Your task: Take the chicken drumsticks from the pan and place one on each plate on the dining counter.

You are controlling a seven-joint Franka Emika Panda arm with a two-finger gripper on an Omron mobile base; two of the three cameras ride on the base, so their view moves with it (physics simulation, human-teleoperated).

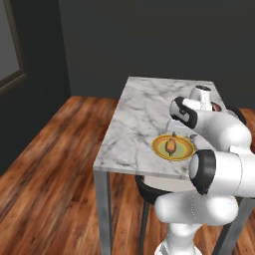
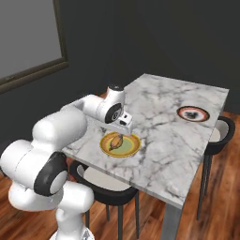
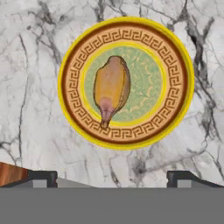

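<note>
One chicken drumstick (image 3: 111, 89), golden-brown and club-shaped, lies in the greenish centre of the yellow-rimmed plate (image 3: 70, 83). That plate (image 2: 133, 149) sits near the front edge of the dining counter (image 2: 164, 136), and the drumstick (image 2: 116, 142) on it also shows from the base (image 1: 171, 145). My gripper (image 2: 123, 129) hangs open just above this plate, its fingertips (image 3: 41, 177) wide apart with nothing between them. The red-brown-rimmed plate (image 2: 192, 113) stands farther right with only a dark printed design in its centre; the arm half hides it (image 1: 215, 106). The pan is out of view.
Dark round chairs (image 2: 105, 185) (image 2: 218, 133) are tucked under the counter. Wooden floor (image 1: 55, 159) spreads to the left of the counter's metal leg (image 1: 102, 209). Dark walls stand behind, with a window (image 2: 28, 42) on the left.
</note>
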